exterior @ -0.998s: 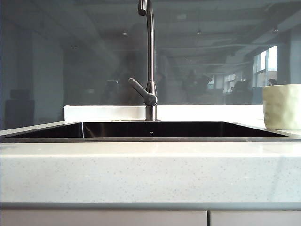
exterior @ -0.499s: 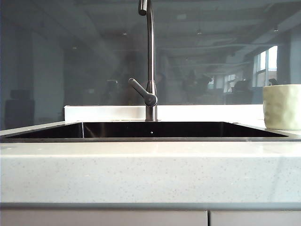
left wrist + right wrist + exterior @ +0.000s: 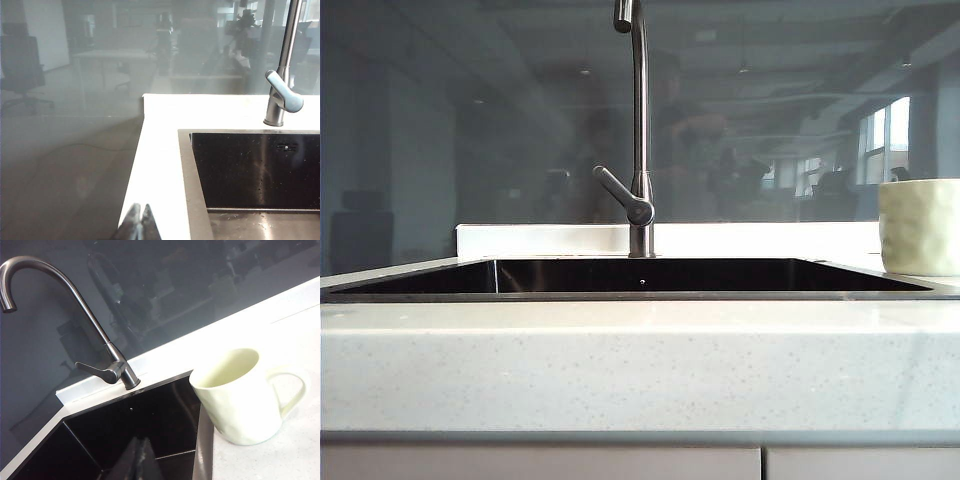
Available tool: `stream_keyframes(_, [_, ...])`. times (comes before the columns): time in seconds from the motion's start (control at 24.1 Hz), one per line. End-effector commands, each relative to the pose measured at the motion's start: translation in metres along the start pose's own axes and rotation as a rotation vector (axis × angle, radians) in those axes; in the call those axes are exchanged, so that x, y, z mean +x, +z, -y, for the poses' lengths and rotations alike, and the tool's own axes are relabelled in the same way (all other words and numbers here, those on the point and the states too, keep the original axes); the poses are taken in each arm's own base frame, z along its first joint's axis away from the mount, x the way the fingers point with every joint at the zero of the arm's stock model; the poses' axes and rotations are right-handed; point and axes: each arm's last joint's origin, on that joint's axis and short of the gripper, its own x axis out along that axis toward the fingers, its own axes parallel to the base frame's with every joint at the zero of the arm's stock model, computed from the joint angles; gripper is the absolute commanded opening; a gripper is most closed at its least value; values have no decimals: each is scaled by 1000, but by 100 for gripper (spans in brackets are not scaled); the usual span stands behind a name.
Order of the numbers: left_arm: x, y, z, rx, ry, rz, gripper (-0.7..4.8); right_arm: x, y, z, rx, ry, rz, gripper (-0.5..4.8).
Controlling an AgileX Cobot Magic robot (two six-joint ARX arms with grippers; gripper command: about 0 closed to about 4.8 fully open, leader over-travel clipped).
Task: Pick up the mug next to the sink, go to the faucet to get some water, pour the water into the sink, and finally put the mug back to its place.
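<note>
The pale cream mug (image 3: 918,228) stands upright on the speckled counter just right of the sink (image 3: 640,277), its handle turned away from the basin in the right wrist view, where the mug (image 3: 240,397) looks empty. The steel faucet (image 3: 639,130) rises behind the basin's middle, lever angled left; the faucet (image 3: 107,352) and the black sink (image 3: 135,432) also show in the right wrist view. My right gripper (image 3: 141,452) is shut and empty over the basin's near right part, short of the mug. My left gripper (image 3: 140,216) is shut and empty over the counter left of the sink (image 3: 255,170). Neither gripper appears in the exterior view.
A dark glass wall (image 3: 470,130) stands behind the counter's white back ledge (image 3: 550,240) and reflects a room. The speckled counter front (image 3: 640,365) runs across the foreground. Left of the sink the counter strip (image 3: 157,150) ends at a drop beside the glass.
Both grippers and the mug stay still. Only a reflection of a person in the glass behind the faucet has shifted.
</note>
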Motion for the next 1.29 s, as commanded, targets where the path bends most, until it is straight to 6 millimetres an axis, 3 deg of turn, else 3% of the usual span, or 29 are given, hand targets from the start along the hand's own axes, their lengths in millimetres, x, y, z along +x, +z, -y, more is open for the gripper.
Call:
stream_keyframes(0.04, [0,2,0,-2,2,8,-2,0,3,-2,-2,12,17,-6])
stream_keyframes(0.33, [0,2,0,-2,2,8,-3,0,3,-2,-3,12,17,-6])
stream_keyframes(0.54, [0,2,0,-2,2,8,-3,-2,0,0,-263,-36,6,-6])
stream_keyframes(0.75, [0,1,0,-2,2,7,-2,-8,-3,5,-337,-171,11,-6])
stream_keyframes(0.87, [0,1,0,-3,-2,0,-3,-7,-8,8,-439,-179,3,-6])
stream_keyframes(1.04, [0,0,0,-3,-3,-7,-3,-3,-22,11,-452,-127,26,-6])
stream_keyframes(1.29, [0,0,0,-3,-3,-7,-2,-3,-20,7,-462,-78,53,-6])
